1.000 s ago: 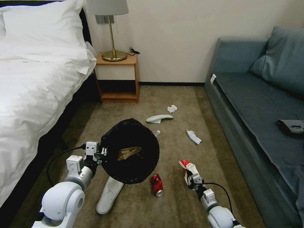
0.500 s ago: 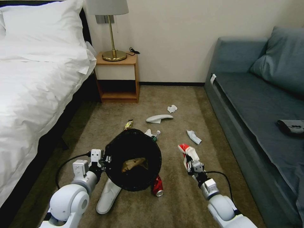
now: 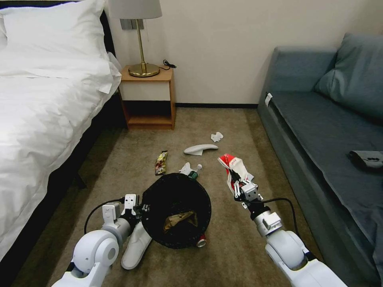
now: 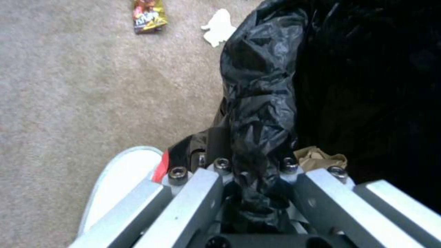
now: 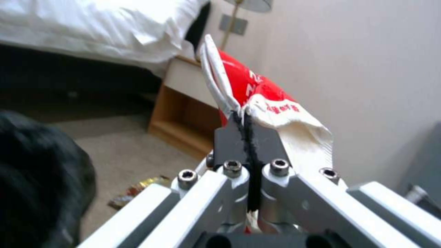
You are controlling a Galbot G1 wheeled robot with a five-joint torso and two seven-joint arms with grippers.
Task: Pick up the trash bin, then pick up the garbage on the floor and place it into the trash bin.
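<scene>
The right gripper [image 3: 236, 184] pinches the light, crushable red packet [image 3: 232, 167] by its edge, while the left gripper [image 3: 140, 207] clamps the trash bin [image 3: 176, 210] at its soft bag rim.

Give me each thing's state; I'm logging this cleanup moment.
trash bin: held up, tilted, brown paper inside
left gripper: shut on bin's bag rim
right gripper: shut on red packet, raised
near slipper: on carpet
red can: lying, partly hidden
</scene>
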